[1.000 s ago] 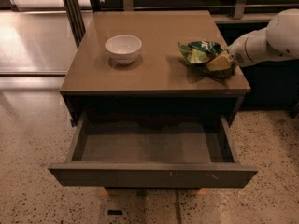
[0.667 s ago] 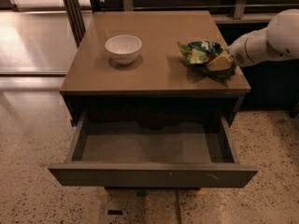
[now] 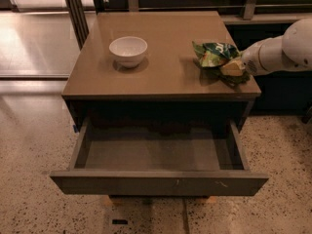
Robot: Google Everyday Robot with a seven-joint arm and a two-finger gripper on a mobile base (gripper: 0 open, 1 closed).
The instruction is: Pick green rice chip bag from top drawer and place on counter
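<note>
Camera view: green rice chip bag (image 3: 213,54) lying on counter (image 3: 165,77) near right edge, gripper (image 3: 233,68) against it from right, grip state cannot tell. White bowl (image 3: 128,50) at left; top drawer (image 3: 158,182) pulled open.

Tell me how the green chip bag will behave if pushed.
The green rice chip bag looks crumpled, so probably floppy and light. Its shiny foil on the glossy counter may slide. The tool is at its right side, near the counter's edge.
</note>
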